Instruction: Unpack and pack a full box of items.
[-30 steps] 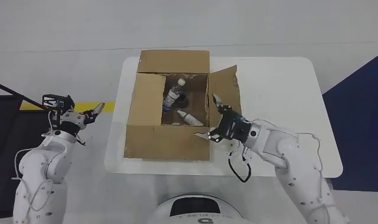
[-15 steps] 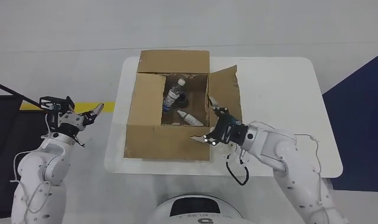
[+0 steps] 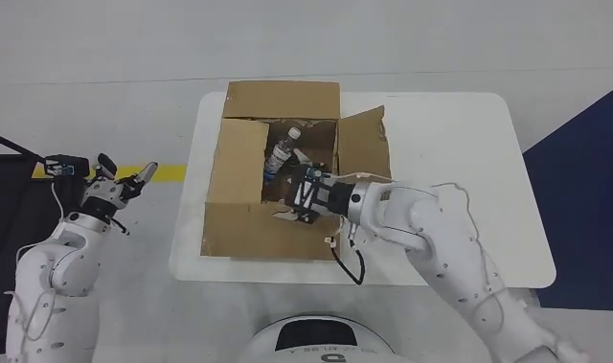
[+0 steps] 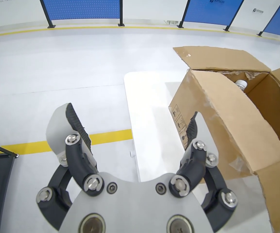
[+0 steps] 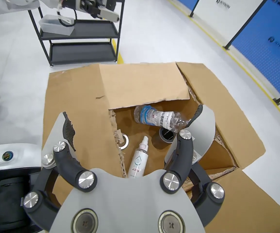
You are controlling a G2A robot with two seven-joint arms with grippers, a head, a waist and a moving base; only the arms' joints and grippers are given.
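An open cardboard box [image 3: 237, 176] stands on the left half of the white table [image 3: 450, 162], all flaps but the left one folded out. Inside lie a clear water bottle [image 5: 154, 118], a white spray bottle [image 5: 138, 159] and a dark cylindrical can [image 5: 166, 135]. The bottle [image 3: 280, 155] also shows from above, and its cap [image 4: 240, 83] peeks over the box wall. My right gripper [image 5: 133, 122] hangs open over the box opening [image 3: 292, 192], above the spray bottle, holding nothing. My left gripper [image 4: 132, 115] is open and empty, off the table's left edge [image 3: 127, 169], facing the box [image 4: 227, 122].
A black shelf rack [image 5: 81, 37] with a clear bin [image 5: 55, 26] stands on the floor left of the table. A yellow floor line [image 4: 57, 143] runs beneath the left gripper. The table's right half is bare.
My right gripper has swung left from beside the box's right flap to over the opening. The left arm has drifted slightly left, away from the table.
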